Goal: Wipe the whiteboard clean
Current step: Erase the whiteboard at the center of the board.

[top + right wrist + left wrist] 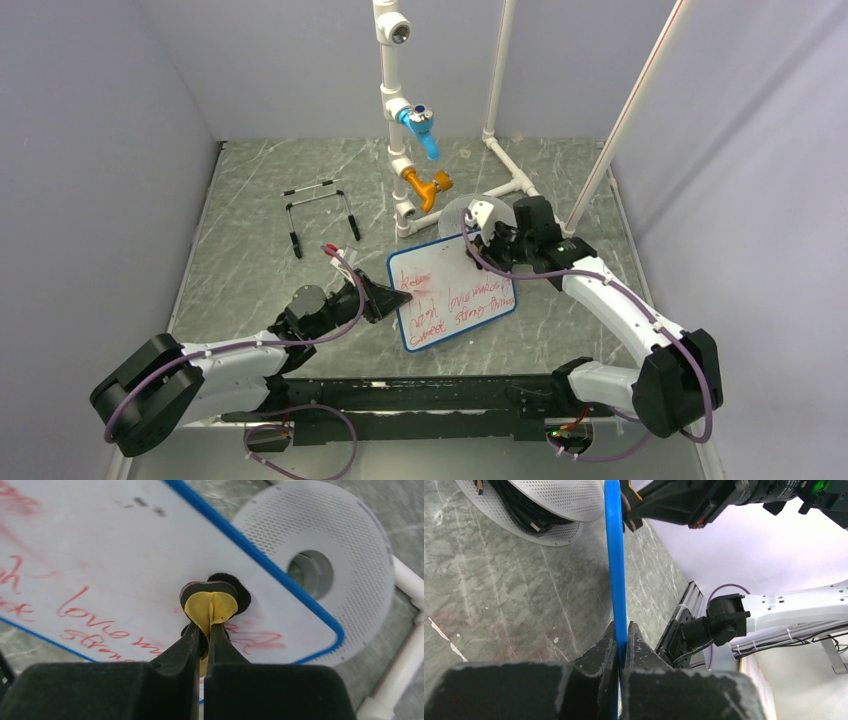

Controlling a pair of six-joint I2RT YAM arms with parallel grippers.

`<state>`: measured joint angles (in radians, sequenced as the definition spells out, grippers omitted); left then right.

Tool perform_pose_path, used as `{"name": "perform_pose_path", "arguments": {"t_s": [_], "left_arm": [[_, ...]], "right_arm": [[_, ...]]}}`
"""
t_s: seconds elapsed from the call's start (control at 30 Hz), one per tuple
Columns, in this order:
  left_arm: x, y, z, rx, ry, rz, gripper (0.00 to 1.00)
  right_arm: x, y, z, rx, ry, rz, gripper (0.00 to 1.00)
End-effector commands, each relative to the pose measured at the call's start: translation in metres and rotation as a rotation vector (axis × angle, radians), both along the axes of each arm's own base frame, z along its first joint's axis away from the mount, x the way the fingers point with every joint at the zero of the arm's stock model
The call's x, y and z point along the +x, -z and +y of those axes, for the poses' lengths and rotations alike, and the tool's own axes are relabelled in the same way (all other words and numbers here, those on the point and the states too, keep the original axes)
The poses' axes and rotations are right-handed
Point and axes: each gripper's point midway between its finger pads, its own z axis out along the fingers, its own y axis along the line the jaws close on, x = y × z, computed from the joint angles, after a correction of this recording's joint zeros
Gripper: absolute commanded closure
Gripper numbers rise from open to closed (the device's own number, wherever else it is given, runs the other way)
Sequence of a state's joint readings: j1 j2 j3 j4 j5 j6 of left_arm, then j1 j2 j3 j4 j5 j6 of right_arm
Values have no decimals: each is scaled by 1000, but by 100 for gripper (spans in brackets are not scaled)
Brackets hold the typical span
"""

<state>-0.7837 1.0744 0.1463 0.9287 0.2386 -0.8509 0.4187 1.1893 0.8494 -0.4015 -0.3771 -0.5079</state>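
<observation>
Top external shows one whiteboard (452, 292), left jaws clamping its frame, right jaws clamping one eraser (210, 607).

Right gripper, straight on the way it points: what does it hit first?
The whiteboard. The right gripper is shut on a yellow eraser whose black pad looks pressed against the board face near its corner; depth is unclear. The perforated disc lies beyond the edge.

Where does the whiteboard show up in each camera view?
Top: whiteboard at centre, red writing showing.
Left wrist: only its blue edge, upright mid-frame, pinched in the left tool.
Right wrist: fills the upper left, behind the eraser.
Shared landmark: the grey perforated disc by the board's corner.
</observation>
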Motion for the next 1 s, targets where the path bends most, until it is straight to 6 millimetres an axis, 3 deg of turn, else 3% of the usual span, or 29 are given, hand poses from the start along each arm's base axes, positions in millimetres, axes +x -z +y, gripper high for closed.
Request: {"name": "perform_pose_path", "arguments": {"t_s": [0.0,0.03,0.1,0.23,0.3,0.4,0.57,0.63,0.73,0.87,0.97], "left_arm": [[-19,-42,-13,-67,132,-171,100],[-19,-42,-13,-68,132,-172,100],[-19,-42,-13,-68,135,-174,100],[-21,-42,-12,-67,135,-173,100],[-21,-43,-13,-67,141,-175,100],[-21,-43,-14,-68,147,-176,100],[-21,-44,-14,-72,145,-180,100],[-21,-43,-13,-73,142,-180,100],[-21,-42,-11,-75,134,-182,100],[-22,-41,-11,-72,137,-184,100],[-22,-42,-12,-71,142,-188,100]], "right_arm": [[-53,7,36,58,-316,90,100],[-60,7,40,66,-355,103,100],[-53,3,42,70,-320,91,100],[1,-11,12,59,-21,-3,100],[14,-12,-3,46,69,-28,100],[7,-5,-1,43,25,-8,100],[-44,8,33,71,-259,105,100],[-48,7,40,80,-291,115,100],[-27,-1,33,84,-184,81,100],[16,-8,-6,52,78,-5,100],[15,-3,-11,40,75,1,100]]}}
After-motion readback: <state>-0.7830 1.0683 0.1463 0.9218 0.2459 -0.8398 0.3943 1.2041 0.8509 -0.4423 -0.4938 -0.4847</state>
